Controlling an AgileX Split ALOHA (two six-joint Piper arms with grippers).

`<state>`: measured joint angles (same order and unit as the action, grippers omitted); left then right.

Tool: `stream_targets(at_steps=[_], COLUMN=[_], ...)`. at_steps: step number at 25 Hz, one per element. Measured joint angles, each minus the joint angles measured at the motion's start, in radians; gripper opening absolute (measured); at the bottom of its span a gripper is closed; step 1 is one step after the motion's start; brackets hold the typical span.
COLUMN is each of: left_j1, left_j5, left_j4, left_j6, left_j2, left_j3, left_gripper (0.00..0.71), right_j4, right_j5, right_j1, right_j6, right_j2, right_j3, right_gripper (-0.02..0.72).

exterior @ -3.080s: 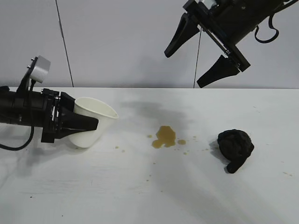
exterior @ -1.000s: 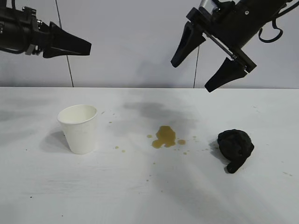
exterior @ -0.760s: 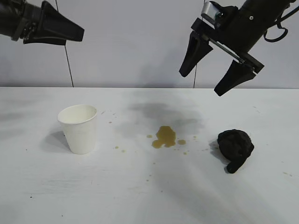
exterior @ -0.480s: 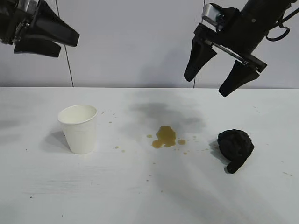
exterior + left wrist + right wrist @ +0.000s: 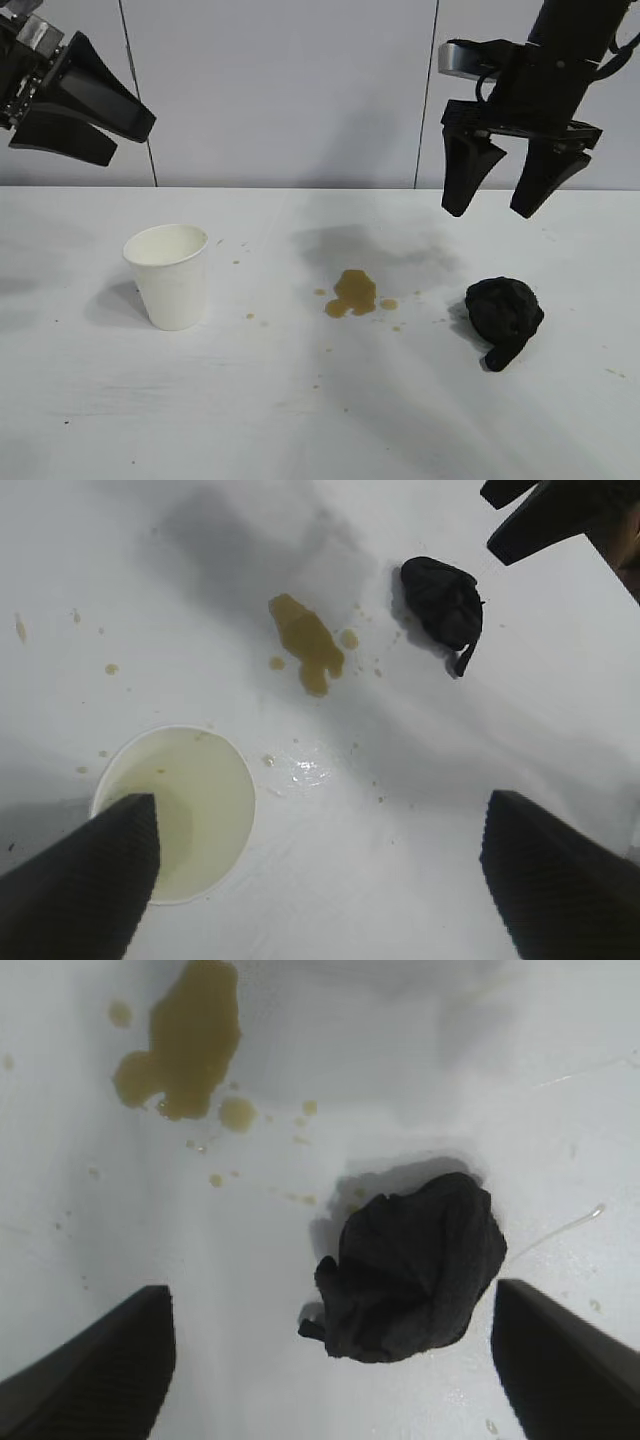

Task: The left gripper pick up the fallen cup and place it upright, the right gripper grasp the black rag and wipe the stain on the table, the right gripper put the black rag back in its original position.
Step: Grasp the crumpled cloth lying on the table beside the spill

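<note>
Presently the cup (image 5: 169, 276) stands upright at 9 o'clock on the table (image 5: 320, 410), with the left gripper (image 5: 88, 110) raised above it, fingers apart, empty. The right gripper (image 5: 505, 190) hangs nose-down above the black rag (image 5: 503, 318), fingers spread, holding nothing. The rag lies bunched at 3 o'clock of the stain (image 5: 353, 292), near it but apart. Risk: a descent off-centre may pinch only a loose fold, so the rag trails or drops mid-wipe; wide sweeps could smear the droplets outward.
</note>
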<state>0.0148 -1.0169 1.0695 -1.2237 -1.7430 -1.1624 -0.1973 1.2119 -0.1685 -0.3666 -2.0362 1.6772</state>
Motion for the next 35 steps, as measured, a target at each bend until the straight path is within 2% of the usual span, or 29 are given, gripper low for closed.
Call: stream_targets(at_steps=[5, 9, 17, 22, 30, 35], left_j1=[0.000, 0.000, 0.000, 0.000, 0.000, 0.000], left_j5=[-0.004, -0.004, -0.004, -0.005, -0.005, -0.024], left_j4=[0.000, 0.000, 0.000, 0.000, 0.000, 0.000], left_j6=[0.000, 0.000, 0.003, 0.003, 0.003, 0.009], left_j2=[0.000, 0.000, 0.000, 0.000, 0.000, 0.000], left_j3=[0.000, 0.000, 0.000, 0.000, 0.000, 0.000], left_gripper=[0.632, 0.632, 0.632, 0.632, 0.632, 0.632], right_j4=[0.058, 0.144, 0.162, 0.207, 0.209, 0.166], right_j5=[0.000, 0.000, -0.004, -0.066, -0.104, -0.113], right_j1=[-0.027, -0.027, -0.027, -0.027, -0.027, -0.027], right_j6=[0.054, 0.111, 0.154, 0.209, 0.224, 0.235], right_j2=[0.000, 0.000, 0.000, 0.000, -0.017, -0.080], right_j3=[-0.003, -0.052, -0.140, -0.140, -0.140, -0.143], right_gripper=[0.647, 0.664, 0.664, 0.663, 0.661, 0.661])
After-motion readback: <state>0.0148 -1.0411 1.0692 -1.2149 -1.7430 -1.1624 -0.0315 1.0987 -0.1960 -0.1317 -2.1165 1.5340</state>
